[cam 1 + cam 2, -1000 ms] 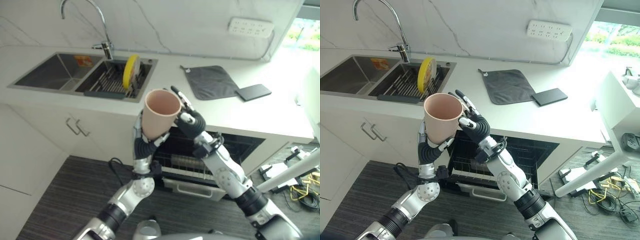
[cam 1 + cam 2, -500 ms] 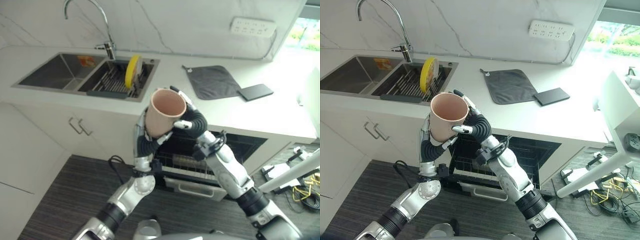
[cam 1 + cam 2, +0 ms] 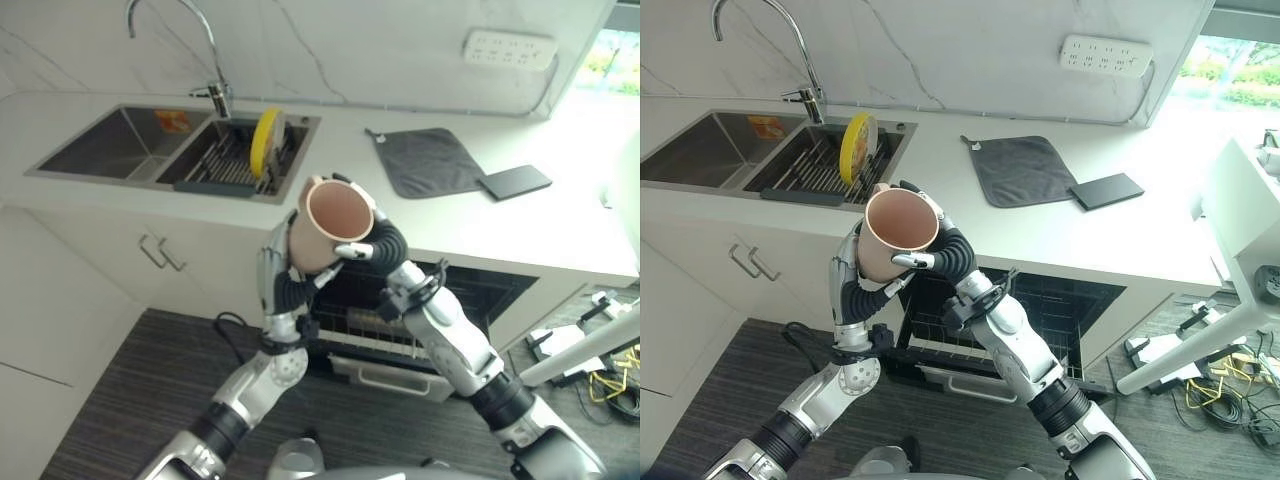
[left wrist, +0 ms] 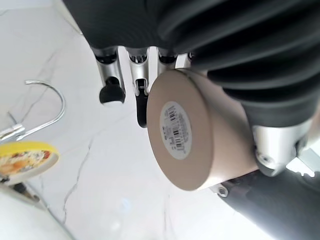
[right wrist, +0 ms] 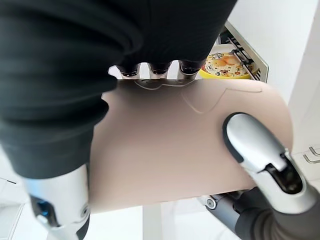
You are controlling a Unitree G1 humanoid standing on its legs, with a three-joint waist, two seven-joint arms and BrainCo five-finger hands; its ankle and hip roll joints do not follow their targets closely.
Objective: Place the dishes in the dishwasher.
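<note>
Gripping the pink cup [image 3: 896,232] from both sides, your two arms rise in front of the desk [image 3: 1060,235] edge, above the open dishwasher [image 3: 1040,310]. Your right robot hand [image 3: 945,250] curls round the cup's near wall, thumb pressed on its side in the right wrist view, fingers wrapped over the rim side. Your left robot hand [image 3: 272,282] stands upright below and behind the cup, its fingers reaching up along the far wall past the labelled base, as the left wrist view shows. Compared with a second ago, the right fingers, then beside the cup, have moved in against it, and the cup has tipped so its mouth faces more toward you. A yellow plate [image 3: 852,145] stands in the sink rack [image 3: 810,170] beyond the hands.
</note>
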